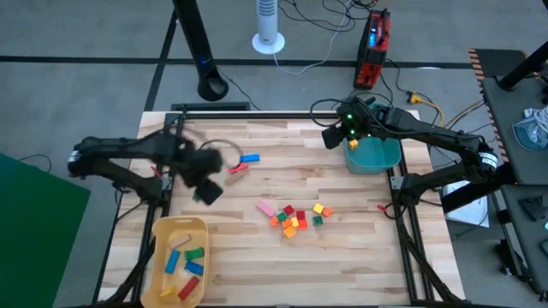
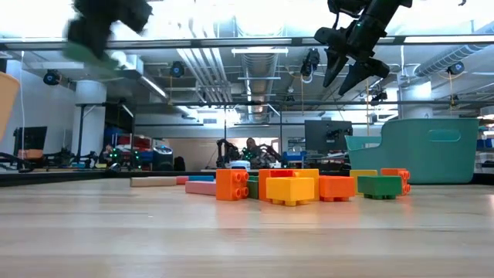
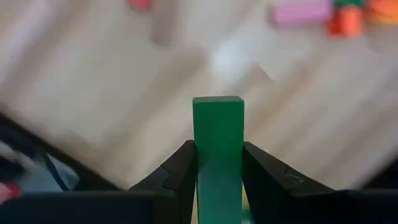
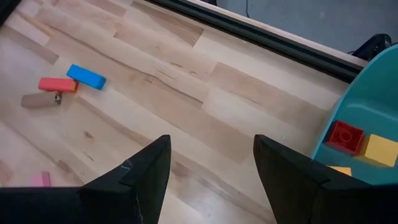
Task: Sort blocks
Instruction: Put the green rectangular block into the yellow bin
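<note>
Step in hand: transport of a green bar point(image 3: 217, 134). Left end effector point(image 1: 205, 190) clamps it between both fingers, lifted off the worktop point(image 1: 282, 184), at about 10 o'clock from the loose pile of blocks point(image 1: 295, 216). Next move, as I judge it: carry toward 6 o'clock over the yellow tray point(image 1: 163, 231), then release. Right end effector point(image 4: 211, 168) empty, fingers spread, above the teal bin point(image 1: 390, 161).

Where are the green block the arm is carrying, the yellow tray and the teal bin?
green block point(image 3: 217, 134): left wrist view, its front face.
yellow tray point(image 1: 160, 228): high view, its upper left rim.
teal bin point(image 2: 432, 154): low view, its side wall.
</note>
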Controlling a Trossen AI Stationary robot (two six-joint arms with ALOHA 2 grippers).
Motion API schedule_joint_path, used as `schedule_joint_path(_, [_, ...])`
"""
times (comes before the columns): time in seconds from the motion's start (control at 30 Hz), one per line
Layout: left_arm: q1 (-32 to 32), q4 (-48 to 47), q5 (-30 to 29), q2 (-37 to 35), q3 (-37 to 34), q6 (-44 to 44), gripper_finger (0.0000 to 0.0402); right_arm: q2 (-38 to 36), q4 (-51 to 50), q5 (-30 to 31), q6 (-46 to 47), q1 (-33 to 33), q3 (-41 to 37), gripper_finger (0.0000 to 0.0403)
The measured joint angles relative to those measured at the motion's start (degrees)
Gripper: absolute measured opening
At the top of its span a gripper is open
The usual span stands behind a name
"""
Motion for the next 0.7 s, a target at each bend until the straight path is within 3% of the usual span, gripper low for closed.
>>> schedule_joint_path(0.17, [-15.9,2.3,0.6,-6.0,-0.5,-24.1,0.0095,0.0,0.0,0.0,-0.4,0.0,0.0,0.0219])
schedule_joint_path(0.4, [-40.3,4.0,0.9,-6.2,-0.6,-44.0,0.0095,0.0,2.2,-0.1,-1.7,0.0,0.0,0.0219])
schedule_joint_path(0.53, [-48.9,3.8,0.9,-4.5,-0.6,-54.6,0.0099,0.0,3.0,-0.1,-1.9,0.0,0.0,0.0219])
schedule_joint_path(0.7, [-53.7,2.7,0.7,-2.3,-0.7,-65.7,0.0124,0.0,3.0,-0.1,-2.2,0.0,0.0,0.0219])
